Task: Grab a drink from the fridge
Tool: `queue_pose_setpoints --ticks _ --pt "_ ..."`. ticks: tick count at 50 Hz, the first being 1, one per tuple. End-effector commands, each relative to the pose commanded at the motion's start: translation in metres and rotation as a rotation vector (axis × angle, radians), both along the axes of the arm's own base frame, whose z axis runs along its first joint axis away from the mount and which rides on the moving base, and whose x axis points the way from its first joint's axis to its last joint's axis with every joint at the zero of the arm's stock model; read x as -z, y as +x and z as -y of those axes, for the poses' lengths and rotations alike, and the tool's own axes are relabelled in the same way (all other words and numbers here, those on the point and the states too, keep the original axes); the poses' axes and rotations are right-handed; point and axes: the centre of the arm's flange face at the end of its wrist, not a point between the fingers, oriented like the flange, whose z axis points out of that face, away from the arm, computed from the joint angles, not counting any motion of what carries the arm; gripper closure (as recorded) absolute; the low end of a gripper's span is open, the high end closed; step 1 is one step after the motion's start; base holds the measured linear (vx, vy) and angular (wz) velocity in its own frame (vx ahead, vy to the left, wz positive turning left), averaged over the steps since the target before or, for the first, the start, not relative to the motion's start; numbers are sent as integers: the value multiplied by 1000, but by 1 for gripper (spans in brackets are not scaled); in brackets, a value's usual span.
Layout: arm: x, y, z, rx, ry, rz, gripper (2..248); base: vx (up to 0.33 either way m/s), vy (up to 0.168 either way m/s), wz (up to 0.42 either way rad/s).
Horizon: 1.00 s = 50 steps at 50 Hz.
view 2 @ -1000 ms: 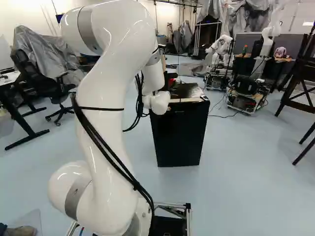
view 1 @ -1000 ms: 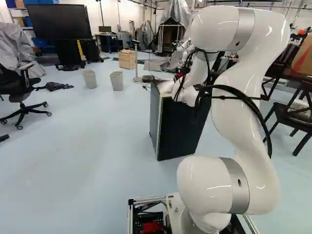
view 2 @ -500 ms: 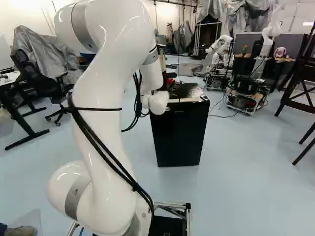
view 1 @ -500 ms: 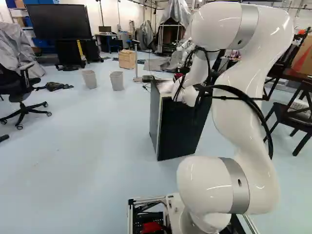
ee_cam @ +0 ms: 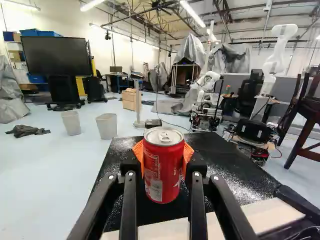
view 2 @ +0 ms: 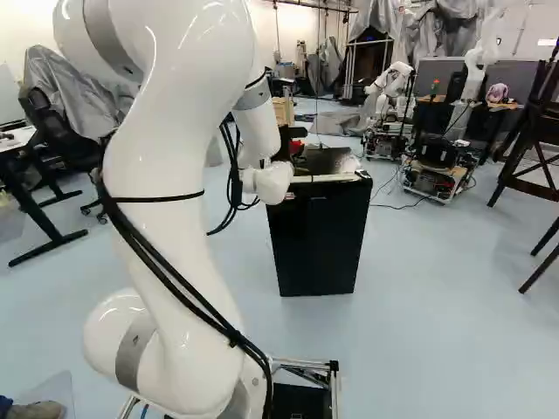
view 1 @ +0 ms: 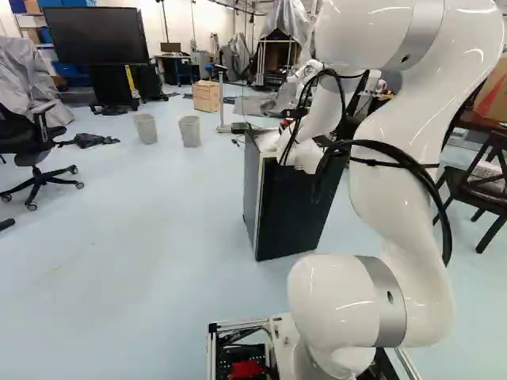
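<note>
Confirm the grip first. The end effector (ee_cam: 163,155) is closed on the red can (ee_cam: 163,172), with the orange pads (ee_cam: 138,151) bearing on it from two sides. The can is upright between them, its lid exposed. This hold appears chosen to stop rolling and to leave the can ready to be set on its base.

Locate the fridge (view 2: 316,240) at the centre of the right base view. The can is over its dark top (ee_cam: 227,170), beyond the pale front strip (ee_cam: 260,216); you cannot verify whether its base touches that surface. The front of the fridge appears shut.

Note the arm (view 1: 404,178), which arches high at the right of the left base view. Its raised bend likely lets the wrist reach the can level from the near side. The cables (view 2: 232,337) are tied along it, probably to prevent snagging.

The drink is judged secured. Lift straight up before withdrawing; a sideways pull could drag or tilt the can.
</note>
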Motion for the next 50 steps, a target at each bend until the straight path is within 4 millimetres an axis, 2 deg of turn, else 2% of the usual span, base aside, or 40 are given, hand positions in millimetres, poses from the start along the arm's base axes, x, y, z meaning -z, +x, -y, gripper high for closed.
queue_pose_setpoints --ticks 20,50 --pt "-9 -50 -25 -15 12 -69 155 0 0 0" --pt "-7 -150 -62 -44 29 -195 155 0 0 0"
